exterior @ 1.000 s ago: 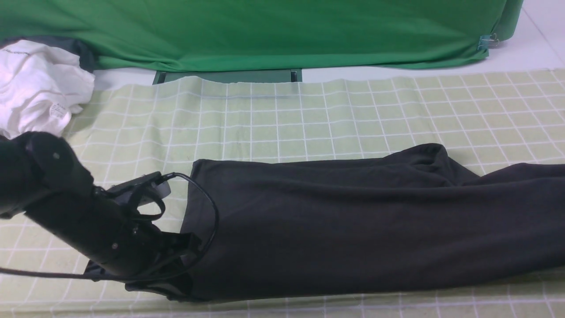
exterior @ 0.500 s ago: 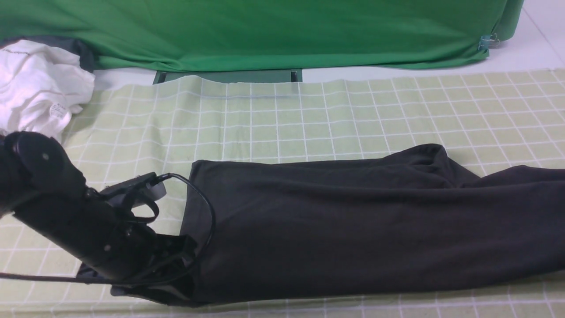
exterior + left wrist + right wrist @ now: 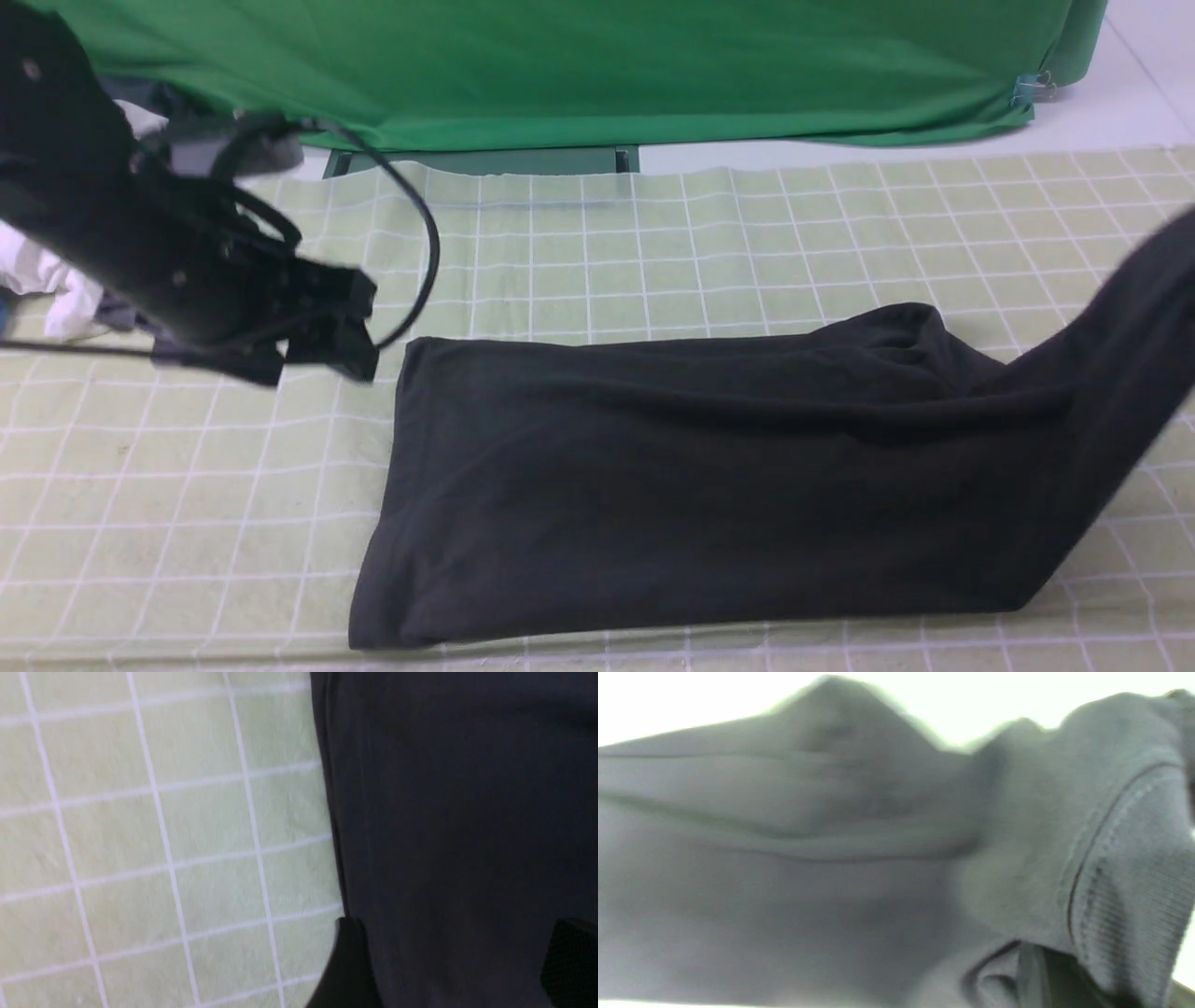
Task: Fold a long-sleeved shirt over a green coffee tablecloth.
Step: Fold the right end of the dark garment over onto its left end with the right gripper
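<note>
Shirt (image 3: 709,476) lies on the tablecloth (image 3: 653,252) as a long black band, already folded lengthwise, running 9 to 3 o'clock across the front view's lower half. Its 3 o'clock end is lifted off the cloth and stretches up out of frame at the right edge.

Step in hand, as I judge it: the crosswise fold, bringing the raised 3 o'clock end over toward the 9 o'clock end. To do it well: carry the lifted end high enough to clear the flat part, keep the cloth taut so the layers don't bunch, land the edge square on the 9 o'clock hem, and only let go once it lies flat. Wrinkles near the collar bulge at about 1 o'clock of the band may need smoothing.

Left pincer (image 3: 322,327): jaws spread wide, holding nothing, hanging above the tablecloth at 10 o'clock of the shirt, clear of the fabric. The left wrist view shows both dark jaw tips apart over the shirt's hem edge with nothing between them.

Right pincer: outside the front view. The right wrist view is filled with shirt fabric and a ribbed cuff or collar seam (image 3: 1115,868) bunched right at the camera, so I judge it pressed together on the shirt, pinching that raised end.

White garment (image 3: 47,271) sits at the far left, mostly behind the left arm.
</note>
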`<state>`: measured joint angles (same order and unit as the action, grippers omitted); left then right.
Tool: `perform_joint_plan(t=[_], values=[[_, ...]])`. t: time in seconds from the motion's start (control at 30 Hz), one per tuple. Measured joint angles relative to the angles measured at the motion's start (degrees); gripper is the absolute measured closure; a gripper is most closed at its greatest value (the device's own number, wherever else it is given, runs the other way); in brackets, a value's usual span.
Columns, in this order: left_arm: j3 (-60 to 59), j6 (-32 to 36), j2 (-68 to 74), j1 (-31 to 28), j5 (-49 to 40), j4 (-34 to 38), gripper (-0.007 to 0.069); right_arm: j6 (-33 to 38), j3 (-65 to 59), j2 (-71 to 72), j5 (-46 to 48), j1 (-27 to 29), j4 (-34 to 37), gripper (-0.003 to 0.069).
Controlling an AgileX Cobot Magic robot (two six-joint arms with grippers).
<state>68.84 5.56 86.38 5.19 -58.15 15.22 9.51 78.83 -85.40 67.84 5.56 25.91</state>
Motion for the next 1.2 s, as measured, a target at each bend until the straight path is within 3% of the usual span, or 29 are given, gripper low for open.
perform_joint_plan(t=[0.07,0.27,0.33,0.57,0.77,1.03,1.17,1.2], values=[[1.7,0.4,0.0,0.0,-0.1,0.0,0.0107,-0.1,0.0,0.1,-0.9,-2.8,1.4,0.063],[9.1,2.3,0.0,-1.0,-1.1,1.2,0.0195,-3.3,0.0,-0.1,-12.4,-22.5,3.4,0.063],[10.5,2.9,0.0,-2.9,-1.6,3.4,0.0274,-4.8,0.0,-1.1,-18.2,-30.4,3.6,0.063],[10.9,5.1,0.0,-8.2,-4.2,7.0,0.0451,-6.3,0.0,-8.6,-28.7,-45.8,3.7,0.063],[10.9,5.3,0.0,-10.2,-4.9,7.1,0.0505,-6.7,0.0,-18.1,-37.4,-53.5,3.8,0.063],[10.9,5.3,0.0,-10.3,-5.1,7.3,0.0499,-7.6,0.0,-28.0,-45.0,-57.2,3.9,0.0627],[10.9,5.3,0.0,-10.3,-5.1,7.3,0.0494,-7.7,0.0,-30.1,-47.4,-57.9,3.9,0.0589],[10.9,5.3,0.0,-10.3,-5.1,7.3,0.0492,-7.7,0.0,-30.4,-48.2,-58.1,3.9,0.0548]])
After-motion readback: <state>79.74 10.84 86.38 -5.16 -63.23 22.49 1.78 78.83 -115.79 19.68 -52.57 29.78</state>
